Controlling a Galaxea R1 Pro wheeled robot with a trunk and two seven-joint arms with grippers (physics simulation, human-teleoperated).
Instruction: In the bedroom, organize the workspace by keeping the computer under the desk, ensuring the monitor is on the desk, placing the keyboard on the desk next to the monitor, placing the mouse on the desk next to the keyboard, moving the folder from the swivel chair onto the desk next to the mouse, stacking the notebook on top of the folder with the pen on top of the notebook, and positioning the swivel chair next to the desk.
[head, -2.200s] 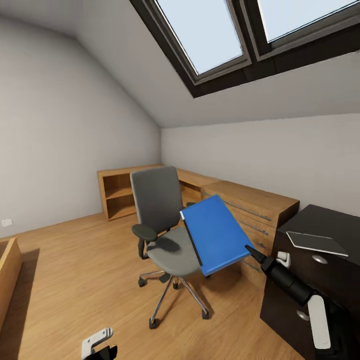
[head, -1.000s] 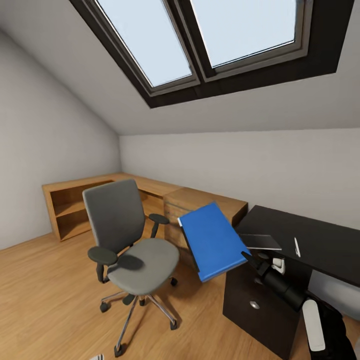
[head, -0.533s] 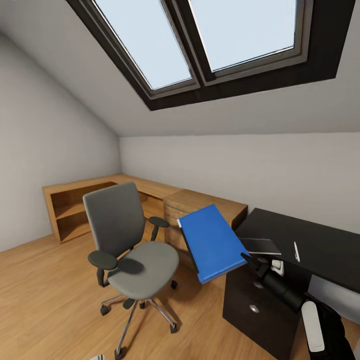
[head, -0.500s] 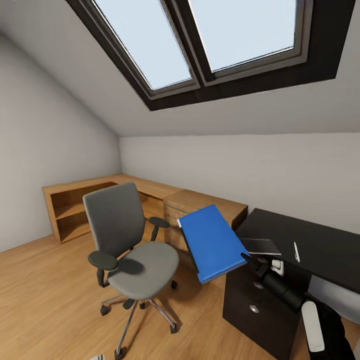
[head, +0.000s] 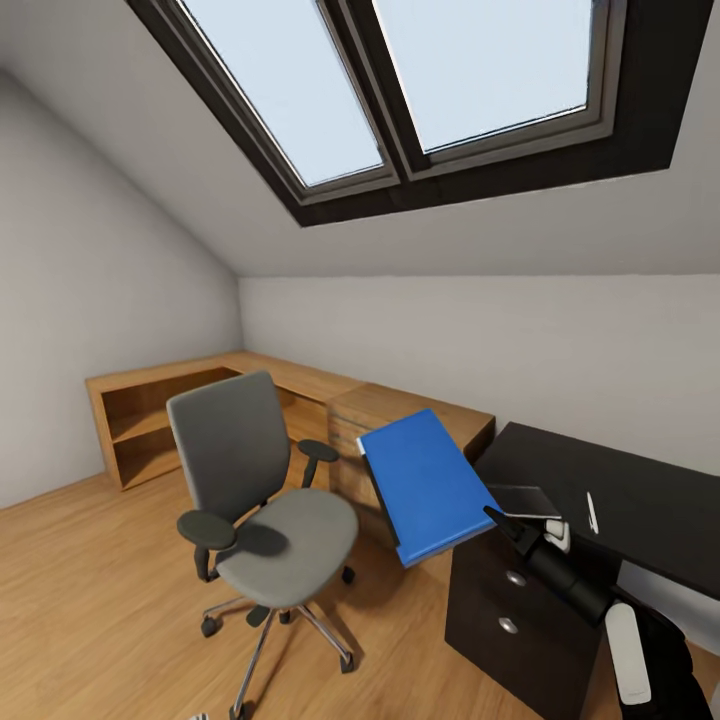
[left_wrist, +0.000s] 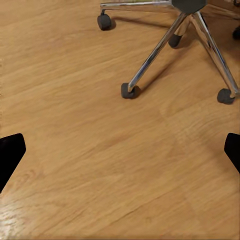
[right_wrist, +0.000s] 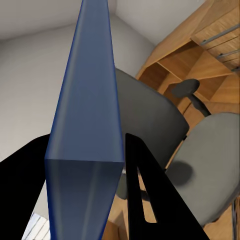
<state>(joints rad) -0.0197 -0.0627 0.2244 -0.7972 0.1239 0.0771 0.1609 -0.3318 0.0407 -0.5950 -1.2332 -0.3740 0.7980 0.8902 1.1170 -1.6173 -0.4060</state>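
The right pincer (head: 497, 519) pinches the blue folder (head: 425, 486), held tilted in the air between the swivel chair (head: 262, 500) and the black counter (head: 620, 505). The left wrist view shows the left pincer (left_wrist: 120, 155) spread over the wood floor (left_wrist: 100, 150).

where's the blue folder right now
In the head view the folder is held in the air, tilted, by the right gripper, between the swivel chair and the desk.

walls (head: 120, 250): pale grey, sloping up to the roof | skylights (head: 400, 90): two black-framed panes letting in pale blue daylight | floor (head: 90, 590): light wood planks catching a soft sheen | shelf unit (head: 150, 410): low light-wood shelving running along the far walls into a drawer block (head: 400, 420)
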